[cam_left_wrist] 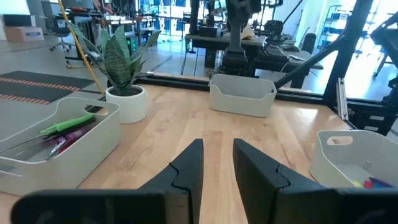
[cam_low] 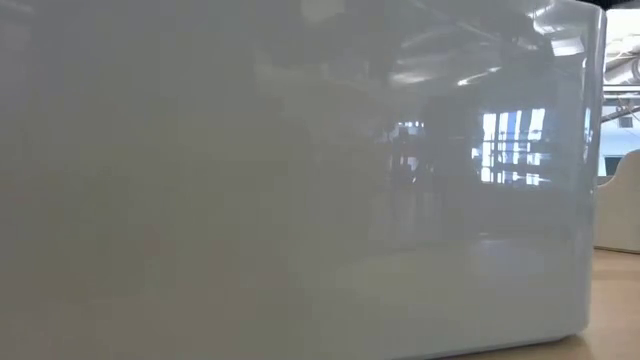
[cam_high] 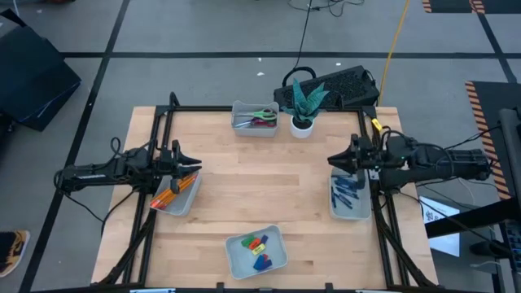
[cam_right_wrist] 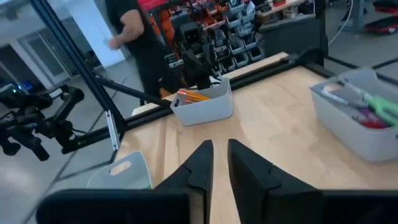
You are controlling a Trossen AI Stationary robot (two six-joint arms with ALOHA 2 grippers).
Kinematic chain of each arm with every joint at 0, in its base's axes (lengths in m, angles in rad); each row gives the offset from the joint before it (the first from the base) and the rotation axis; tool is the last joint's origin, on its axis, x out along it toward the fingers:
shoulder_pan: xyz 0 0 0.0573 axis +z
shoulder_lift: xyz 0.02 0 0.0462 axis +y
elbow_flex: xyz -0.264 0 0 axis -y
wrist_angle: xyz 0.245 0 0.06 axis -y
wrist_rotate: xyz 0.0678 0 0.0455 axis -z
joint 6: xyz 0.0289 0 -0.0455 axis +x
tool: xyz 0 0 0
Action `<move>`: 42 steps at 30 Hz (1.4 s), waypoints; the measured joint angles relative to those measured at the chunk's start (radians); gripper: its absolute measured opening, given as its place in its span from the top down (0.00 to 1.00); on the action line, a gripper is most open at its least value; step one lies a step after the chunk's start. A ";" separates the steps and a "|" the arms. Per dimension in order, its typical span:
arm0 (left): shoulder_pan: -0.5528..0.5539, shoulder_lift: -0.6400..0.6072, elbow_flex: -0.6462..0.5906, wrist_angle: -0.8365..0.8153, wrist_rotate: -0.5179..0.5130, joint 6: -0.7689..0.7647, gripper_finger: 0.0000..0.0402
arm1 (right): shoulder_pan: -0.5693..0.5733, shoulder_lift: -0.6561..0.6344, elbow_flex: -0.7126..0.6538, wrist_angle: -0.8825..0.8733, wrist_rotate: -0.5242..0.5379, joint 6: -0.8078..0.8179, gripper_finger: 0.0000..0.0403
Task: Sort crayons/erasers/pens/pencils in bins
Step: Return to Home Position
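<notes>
We see the left gripper (cam_high: 194, 160) over the bin with pencils (cam_high: 167, 194), the right gripper (cam_high: 332, 160) over the pens (cam_high: 348, 192); both slightly open, holding nothing; erasers (cam_high: 258, 246) lie in the front bin (cam_high: 234, 252)

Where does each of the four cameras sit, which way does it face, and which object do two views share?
High view: overhead, looking straight down; shows both arms, left gripper over the pencils, right gripper.
Low view: table height, blocked by a grey bin wall; no arm visible.
Left wrist view: faces across the table, own fingers at bottom.
Right wrist view: faces the opposite way, own fingers at bottom.
Shared: the scissors bin.
</notes>
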 joint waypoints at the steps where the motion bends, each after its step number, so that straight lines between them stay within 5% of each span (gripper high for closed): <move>1: 0.000 0.000 0.000 0.000 0.000 0.000 0.78 | 0.000 -0.014 -0.025 0.013 0.000 0.016 0.89; 16: 0.000 0.000 0.000 0.000 0.000 0.000 0.78 | 0.000 -0.278 -0.155 0.051 -0.048 -0.245 0.88; 28: 0.000 0.000 0.000 0.000 0.000 0.000 0.78 | 0.000 -0.475 -0.444 0.268 -0.055 -0.235 0.88; 32: 0.000 0.000 0.000 0.002 0.000 0.000 0.78 | 0.000 -0.476 -0.456 0.280 -0.119 -0.275 0.88; 40: 0.000 0.010 0.000 0.006 -0.003 0.000 0.78 | -0.002 -0.469 -0.610 0.376 -0.047 -0.325 0.88; 42: 0.000 0.012 0.000 0.006 -0.003 0.000 0.78 | -0.002 -0.462 -0.610 0.278 -0.051 -0.329 0.88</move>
